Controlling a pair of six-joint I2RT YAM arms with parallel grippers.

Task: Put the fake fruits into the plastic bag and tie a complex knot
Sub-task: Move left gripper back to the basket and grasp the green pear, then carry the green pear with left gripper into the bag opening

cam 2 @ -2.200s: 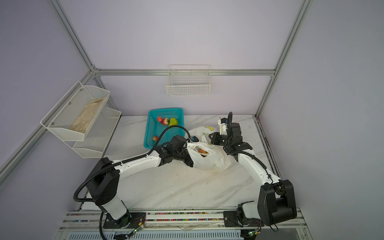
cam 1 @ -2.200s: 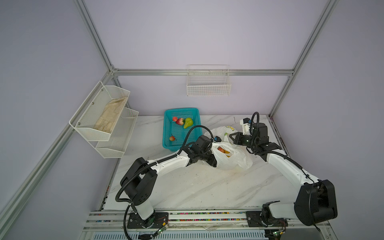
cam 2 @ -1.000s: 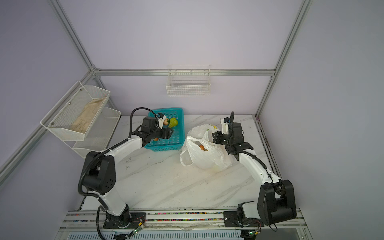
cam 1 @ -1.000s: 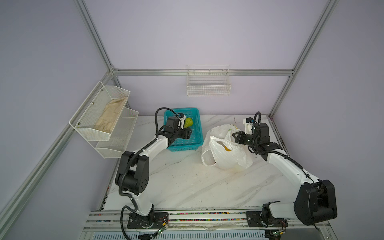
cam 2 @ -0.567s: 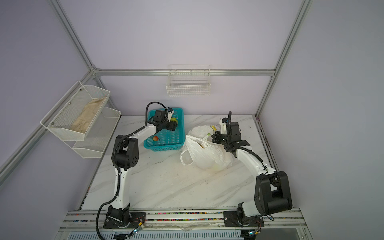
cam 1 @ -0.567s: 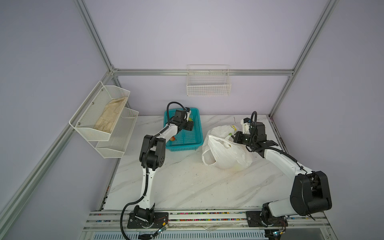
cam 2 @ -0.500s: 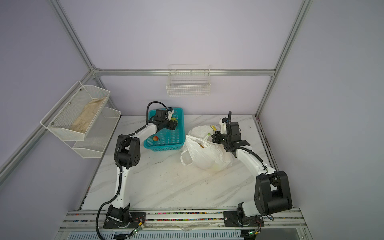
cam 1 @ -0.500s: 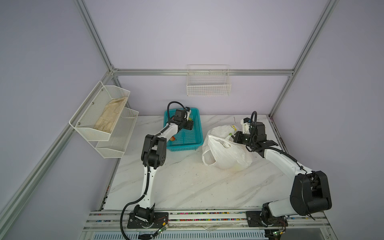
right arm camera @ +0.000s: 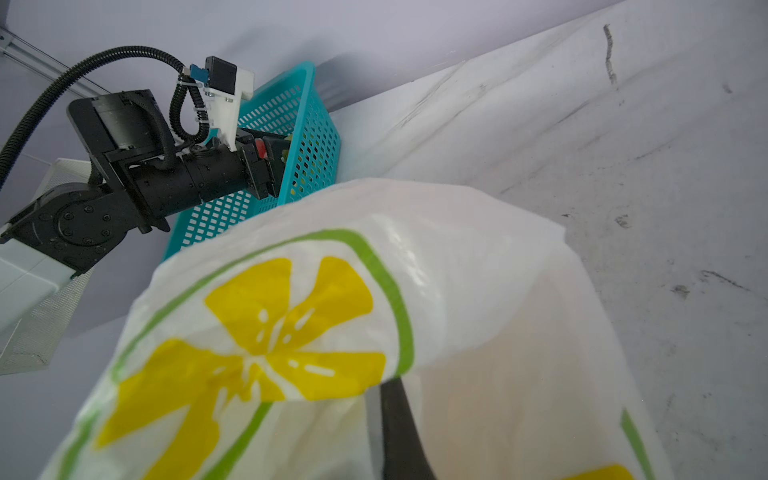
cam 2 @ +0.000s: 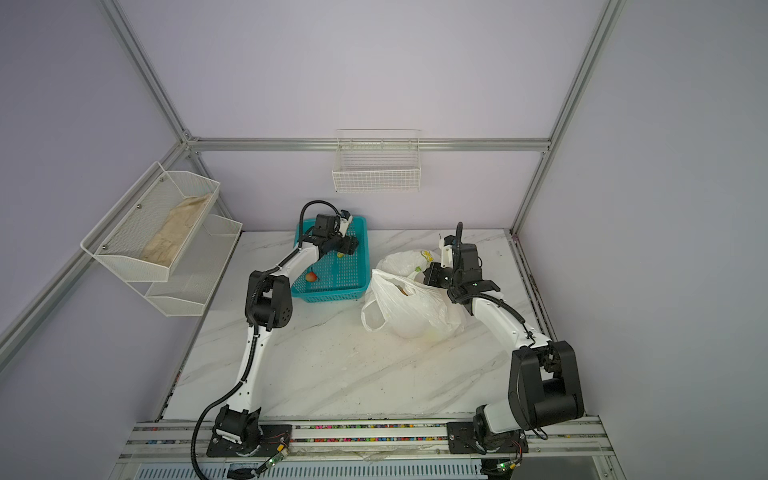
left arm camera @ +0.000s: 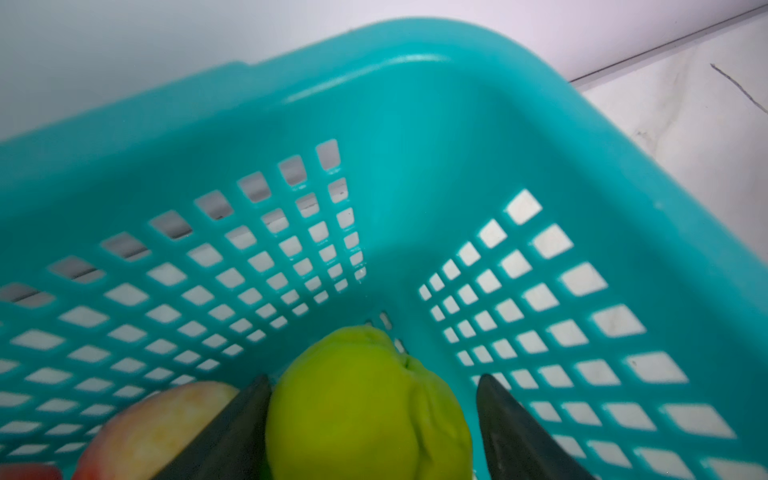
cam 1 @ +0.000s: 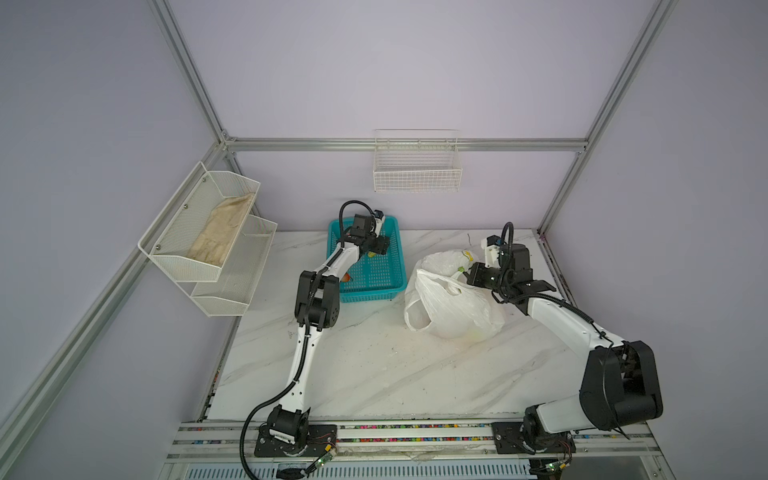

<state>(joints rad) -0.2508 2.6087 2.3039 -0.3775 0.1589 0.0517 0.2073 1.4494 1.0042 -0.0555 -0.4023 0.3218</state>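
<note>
Left wrist camera: the left hand sits low in a corner of the teal basket. Its two dark fingers are apart and straddle the green pear. One finger lies against the pear's side and the other stands just clear of it. A pale pink apple-like fruit rests just beside the touching finger, on its outer side.

Both top views show the basket at the back of the marble worktop, close to the wall, with the left arm stretched into its far right corner. A red fruit lies alone on the basket floor nearer the front, apart from the hand.

Right of the basket, the plastic bag slumps on the worktop with its mouth gaping. One handle loop hangs slack at the near left. The right hand is clamped together on the bag's far rim. In the right wrist camera, one dark finger presses against the lemon-printed film. An orange-brown shape shows inside the bag's mouth in a top view, too small to name.
</note>
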